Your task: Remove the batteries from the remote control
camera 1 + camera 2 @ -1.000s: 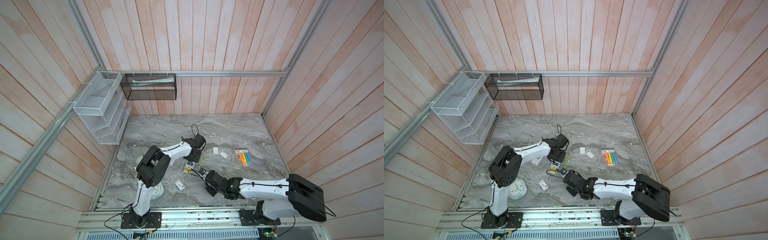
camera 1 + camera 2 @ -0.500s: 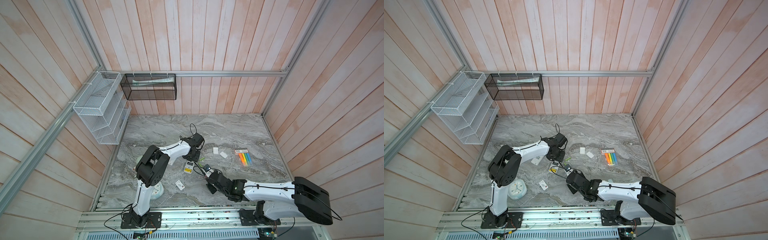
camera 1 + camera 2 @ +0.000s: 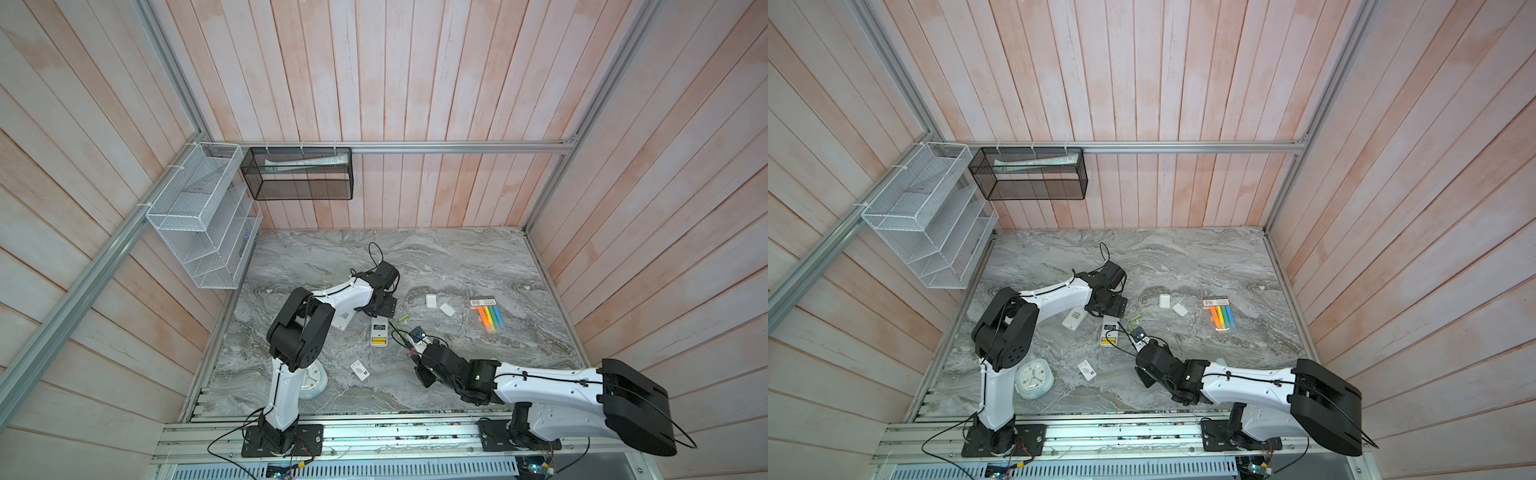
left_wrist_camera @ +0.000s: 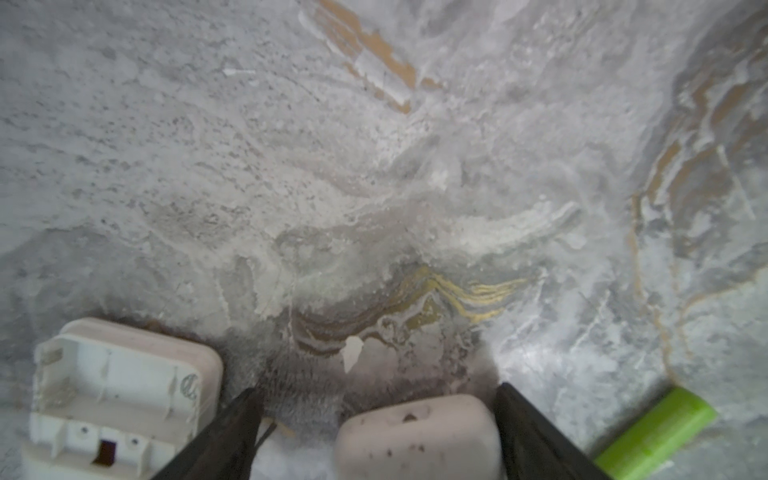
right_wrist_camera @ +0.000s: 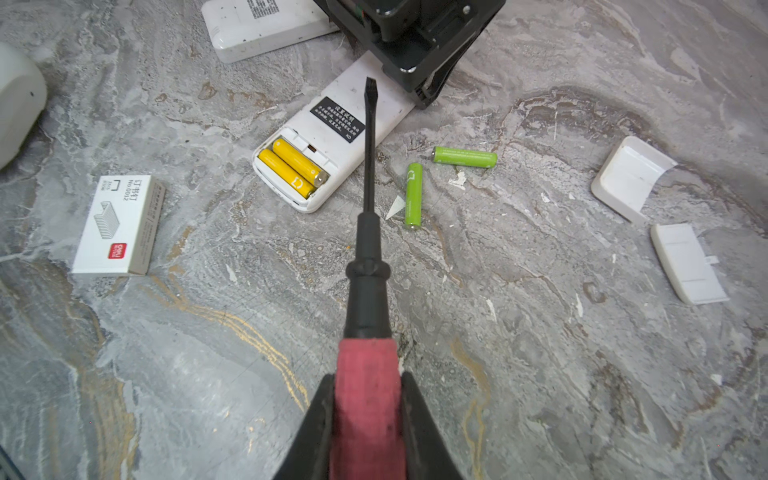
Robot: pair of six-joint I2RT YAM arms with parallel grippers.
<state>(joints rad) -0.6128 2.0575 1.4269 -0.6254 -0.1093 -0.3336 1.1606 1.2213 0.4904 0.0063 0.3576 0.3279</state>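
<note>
A white remote control (image 5: 332, 141) lies back up on the marble table, its compartment open with two yellow batteries (image 5: 295, 166) inside. Two green batteries (image 5: 413, 195) (image 5: 464, 157) lie loose beside it, also visible in both top views (image 3: 403, 318) (image 3: 1134, 318). My left gripper (image 4: 378, 392) (image 3: 384, 307) stands open around the remote's far end (image 4: 415, 436), with a gap on one side. My right gripper (image 5: 368, 382) (image 3: 413, 352) is shut on the red handle of a screwdriver (image 5: 368, 365). The screwdriver's black blade tip (image 5: 369, 85) points past the remote's label, toward its far end.
A second white remote (image 5: 257, 25) with an empty compartment (image 4: 116, 395) lies next to the left gripper. Two white covers (image 5: 629, 178) (image 5: 688, 262), a staple box (image 5: 118, 224), a highlighter pack (image 3: 488, 313) and a clock (image 3: 1034, 378) are on the table. Wire baskets (image 3: 199, 216) hang on the wall.
The left gripper's jaws have opened wider around the remote's end. The right gripper with the screwdriver has shifted slightly to the right, away from the battery compartment.
</note>
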